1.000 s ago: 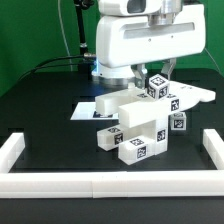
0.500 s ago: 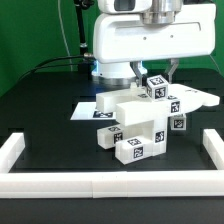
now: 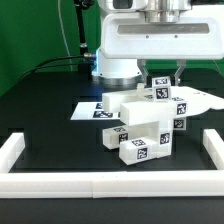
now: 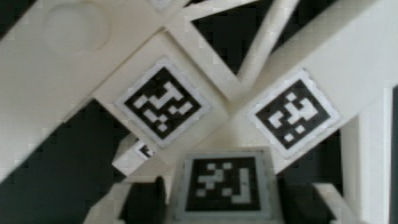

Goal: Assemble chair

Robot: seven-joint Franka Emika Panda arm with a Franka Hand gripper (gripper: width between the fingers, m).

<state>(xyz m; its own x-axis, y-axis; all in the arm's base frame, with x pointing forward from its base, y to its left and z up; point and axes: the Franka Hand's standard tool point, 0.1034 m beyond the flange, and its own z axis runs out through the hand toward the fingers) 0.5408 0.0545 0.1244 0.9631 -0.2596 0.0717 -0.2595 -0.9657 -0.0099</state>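
The chair parts are matte white tagged blocks stacked in a cluster [image 3: 138, 130] mid-table. A flat X-braced panel [image 3: 197, 99] sticks out toward the exterior view's right. A tagged square piece [image 3: 160, 92] stands on top of the cluster. My gripper [image 3: 165, 73] holds that piece between its fingers. In the wrist view the tagged piece [image 4: 226, 185] sits between my dark fingers [image 4: 151, 203]. Two more tags [image 4: 164, 100] and the panel's braces lie beyond. The gripper [image 4: 226, 208] is closed on the piece.
White border rails run along the front [image 3: 90, 184], the exterior view's left [image 3: 12, 150] and its right [image 3: 212, 145]. The marker board [image 3: 86, 110] lies flat behind the cluster on the black table. The robot base and cables stand at the back.
The arm has moved sideways a little. The tagged piece on top has shifted slightly down and toward the exterior view's right.
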